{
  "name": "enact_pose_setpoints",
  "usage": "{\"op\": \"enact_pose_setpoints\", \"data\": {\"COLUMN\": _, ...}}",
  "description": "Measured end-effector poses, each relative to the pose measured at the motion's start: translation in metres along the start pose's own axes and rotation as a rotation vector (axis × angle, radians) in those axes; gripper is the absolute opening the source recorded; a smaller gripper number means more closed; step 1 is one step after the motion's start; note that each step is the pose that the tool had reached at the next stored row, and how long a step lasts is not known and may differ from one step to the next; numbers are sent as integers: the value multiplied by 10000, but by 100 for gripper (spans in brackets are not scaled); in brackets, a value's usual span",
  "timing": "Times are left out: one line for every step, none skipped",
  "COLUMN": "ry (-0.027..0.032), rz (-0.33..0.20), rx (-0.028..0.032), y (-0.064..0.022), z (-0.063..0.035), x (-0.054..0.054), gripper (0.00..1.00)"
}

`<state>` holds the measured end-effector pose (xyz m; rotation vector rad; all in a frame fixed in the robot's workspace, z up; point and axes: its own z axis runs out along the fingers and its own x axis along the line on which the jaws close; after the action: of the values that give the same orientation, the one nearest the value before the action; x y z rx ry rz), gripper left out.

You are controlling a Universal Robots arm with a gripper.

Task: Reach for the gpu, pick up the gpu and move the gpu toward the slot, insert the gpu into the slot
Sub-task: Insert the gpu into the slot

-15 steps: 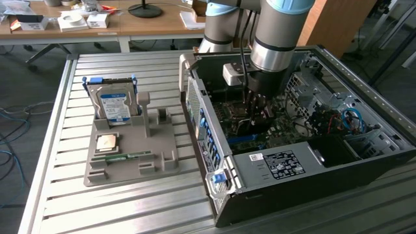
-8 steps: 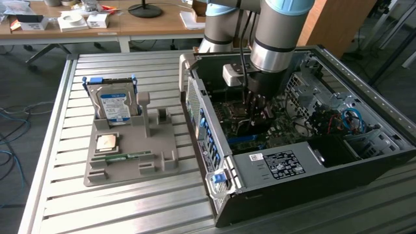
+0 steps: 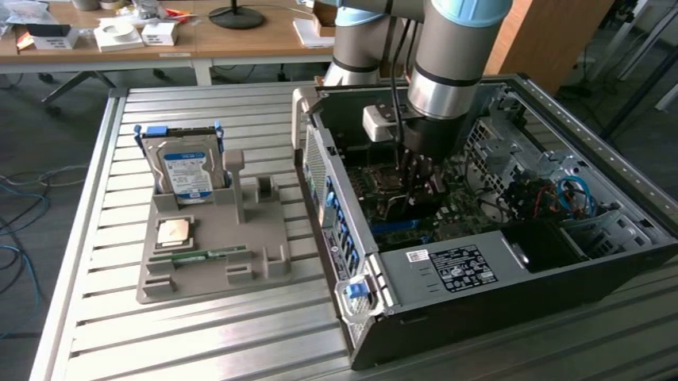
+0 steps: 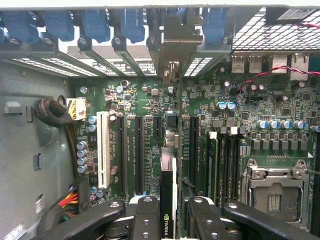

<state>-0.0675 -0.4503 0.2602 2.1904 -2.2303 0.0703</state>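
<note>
In the exterior view, the arm reaches down from the top centre of the frame into the open computer case (image 3: 593,238) at the right, and the gripper (image 3: 415,168) sits low over the green motherboard (image 3: 450,208). At the left, on the slatted counter (image 3: 127,333), a grey holder tray (image 3: 212,246) carries a blue-labelled hard drive (image 3: 189,169), a CPU chip (image 3: 175,232) and a memory stick (image 3: 202,255).

In the wrist view, the black fingers (image 4: 145,220) at the bottom centre are drawn in narrow and clamped on the gpu (image 4: 168,200), which stands on edge between them, its green-logo face turned to the camera. Its silver bracket (image 4: 172,35) seems to run up to the top centre, by the case's rear openings. Just beside the card, the slot (image 4: 139,152) runs lengthwise, though I cannot tell whether the card's edge touches any connector.

The card looks light and stiff, yet fragile. It is best gripped across its flat faces, clear of components and edge contacts.
</note>
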Motion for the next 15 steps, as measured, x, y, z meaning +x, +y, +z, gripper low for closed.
{"op": "enact_pose_setpoints", "data": {"ry": 3, "rz": 0, "rx": -1, "y": 0, "z": 3, "x": 0, "gripper": 27}}
{"op": "enact_pose_setpoints", "data": {"ry": 4, "rz": 0, "rx": -2, "y": 0, "z": 4, "x": 0, "gripper": 27}}
{"op": "enact_pose_setpoints", "data": {"ry": 4, "rz": 0, "rx": -2, "y": 0, "z": 4, "x": 0, "gripper": 27}}
{"op": "enact_pose_setpoints", "data": {"ry": 4, "rz": 0, "rx": -2, "y": 1, "z": 4, "x": 0, "gripper": 27}}
{"op": "enact_pose_setpoints", "data": {"ry": 3, "rz": 0, "rx": -2, "y": 0, "z": 4, "x": 0, "gripper": 27}}
{"op": "enact_pose_setpoints", "data": {"ry": 2, "rz": 0, "rx": -1, "y": 0, "z": 5, "x": 0, "gripper": 27}}
{"op": "enact_pose_setpoints", "data": {"ry": 2, "rz": 0, "rx": -1, "y": 0, "z": 6, "x": 0, "gripper": 27}}
{"op": "enact_pose_setpoints", "data": {"ry": -1, "rz": 0, "rx": 1, "y": 0, "z": 10, "x": 0, "gripper": 27}}
{"op": "enact_pose_setpoints", "data": {"ry": 1, "rz": 0, "rx": -1, "y": 0, "z": 11, "x": 0, "gripper": 27}}
{"op": "enact_pose_setpoints", "data": {"ry": 2, "rz": 0, "rx": -1, "y": 1, "z": 11, "x": 0, "gripper": 27}}
{"op": "enact_pose_setpoints", "data": {"ry": 2, "rz": 0, "rx": -1, "y": 1, "z": 13, "x": 0, "gripper": 27}}
{"op": "enact_pose_setpoints", "data": {"ry": -1, "rz": 0, "rx": -1, "y": 1, "z": 15, "x": 0, "gripper": 27}}
{"op": "enact_pose_setpoints", "data": {"ry": -10, "rz": 1, "rx": -1, "y": 1, "z": 16, "x": 0, "gripper": 27}}
{"op": "enact_pose_setpoints", "data": {"ry": -29, "rz": 1, "rx": -1, "y": 1, "z": 16, "x": -1, "gripper": 27}}
{"op": "enact_pose_setpoints", "data": {"ry": -50, "rz": 2, "rx": -2, "y": 1, "z": 16, "x": -1, "gripper": 27}}
